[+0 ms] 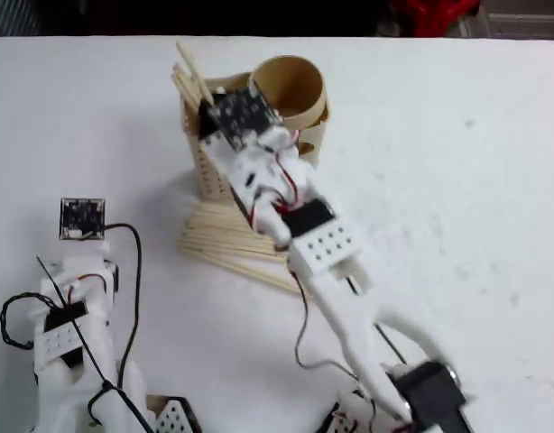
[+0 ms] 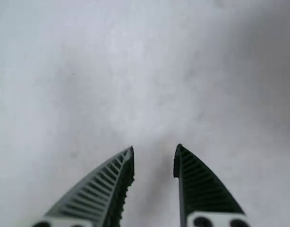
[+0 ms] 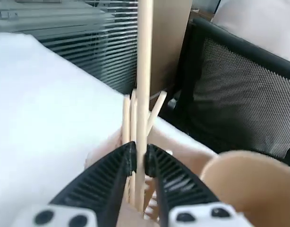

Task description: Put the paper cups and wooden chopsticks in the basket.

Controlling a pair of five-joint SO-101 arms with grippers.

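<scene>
A beige plastic basket (image 1: 210, 177) stands at the table's far middle, with a brown paper cup (image 1: 290, 86) inside it and several wooden chopsticks (image 1: 189, 77) poking out of its left corner. My right gripper (image 3: 140, 158) hangs over that corner, shut on one upright chopstick (image 3: 144, 71). Other sticks (image 3: 128, 116) stand just behind it, and the cup (image 3: 251, 184) is close beside it. A loose pile of chopsticks (image 1: 230, 244) lies on the table in front of the basket, partly under the right arm (image 1: 318, 239). My left gripper (image 2: 154, 153) is open over bare table, holding nothing.
The left arm (image 1: 74, 311) sits at the near left corner with its black cable (image 1: 133, 271) looping beside it. The white table (image 1: 457, 180) stretches open to the right of the basket. A dark mesh chair (image 3: 239, 85) and blinds lie beyond the table's far edge.
</scene>
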